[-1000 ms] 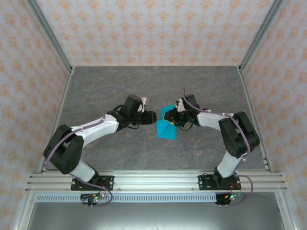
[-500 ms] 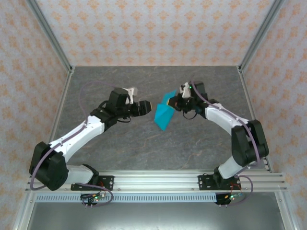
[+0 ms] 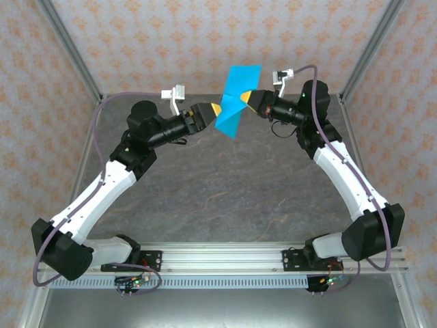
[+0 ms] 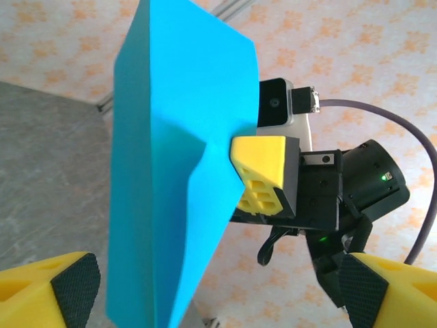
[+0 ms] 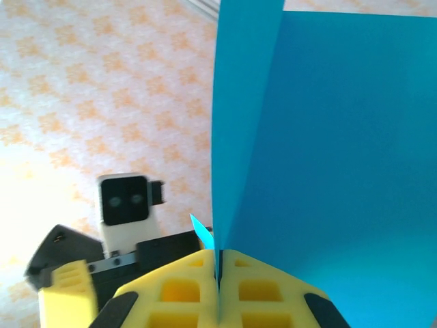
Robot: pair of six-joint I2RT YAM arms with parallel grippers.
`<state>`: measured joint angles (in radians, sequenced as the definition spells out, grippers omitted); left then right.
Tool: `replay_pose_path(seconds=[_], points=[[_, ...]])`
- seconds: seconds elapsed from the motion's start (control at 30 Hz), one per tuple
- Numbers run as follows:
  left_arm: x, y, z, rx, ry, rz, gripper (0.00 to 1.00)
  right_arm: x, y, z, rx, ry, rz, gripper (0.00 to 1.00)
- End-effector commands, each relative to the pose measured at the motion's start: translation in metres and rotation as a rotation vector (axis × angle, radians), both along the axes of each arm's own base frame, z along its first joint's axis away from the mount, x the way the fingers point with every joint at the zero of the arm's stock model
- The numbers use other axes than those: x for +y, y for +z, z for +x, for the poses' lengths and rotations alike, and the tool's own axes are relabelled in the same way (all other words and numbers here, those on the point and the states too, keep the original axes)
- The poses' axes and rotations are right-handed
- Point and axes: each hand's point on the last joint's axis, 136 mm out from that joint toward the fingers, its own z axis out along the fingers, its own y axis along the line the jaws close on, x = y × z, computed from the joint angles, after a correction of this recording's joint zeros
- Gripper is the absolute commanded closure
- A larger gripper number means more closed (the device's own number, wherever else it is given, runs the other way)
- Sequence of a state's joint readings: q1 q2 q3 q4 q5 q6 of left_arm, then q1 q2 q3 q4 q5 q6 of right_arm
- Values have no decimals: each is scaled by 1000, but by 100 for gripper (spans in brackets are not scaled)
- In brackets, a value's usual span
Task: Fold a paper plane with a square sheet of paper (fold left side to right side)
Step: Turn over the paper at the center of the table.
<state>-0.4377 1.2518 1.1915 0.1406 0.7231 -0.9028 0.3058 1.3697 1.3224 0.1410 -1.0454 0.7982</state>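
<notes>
Left arm (image 3: pixel 102 191), right arm (image 3: pixel 345 172): white link shells, black joint housings, black bases. Purple cable (image 3: pixel 95 137) loops along each. Left end effector (image 3: pixel 210 111), right end effector (image 3: pixel 243 99): black bodies, yellow fingers (image 4: pixel 263 174) with moulded square recesses, black pads. White camera box (image 3: pixel 176 93) per wrist.

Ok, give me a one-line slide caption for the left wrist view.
Folded cyan paper held aloft in the shut right jaws, the left jaws open either side of its lower corner.

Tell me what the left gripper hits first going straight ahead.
Probably the sheet of paper pinched by the right gripper: it hangs just ahead of the left gripper, whose jaws stand open.
</notes>
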Motion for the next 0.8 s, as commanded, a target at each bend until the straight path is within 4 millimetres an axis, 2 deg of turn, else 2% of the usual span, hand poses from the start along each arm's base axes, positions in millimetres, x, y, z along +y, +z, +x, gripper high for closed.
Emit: replay_pose_path(seconds=[0.0,0.17,0.37,0.57,0.77], points=[[-4,37,-8,-58,-63,-101,8,5,48,-27,-94,74,82,97],[-10,51,-11,-71,-115,-182,15,19,64,-45,-129,132,99,97],[-10,60,-15,-81,-137,-225,29,24,75,-50,-148,146,131,96],[-8,69,-22,-105,-144,-240,53,28,76,-51,-138,148,135,95],[-7,67,-26,-113,-138,-223,77,27,73,-48,-126,131,132,90]])
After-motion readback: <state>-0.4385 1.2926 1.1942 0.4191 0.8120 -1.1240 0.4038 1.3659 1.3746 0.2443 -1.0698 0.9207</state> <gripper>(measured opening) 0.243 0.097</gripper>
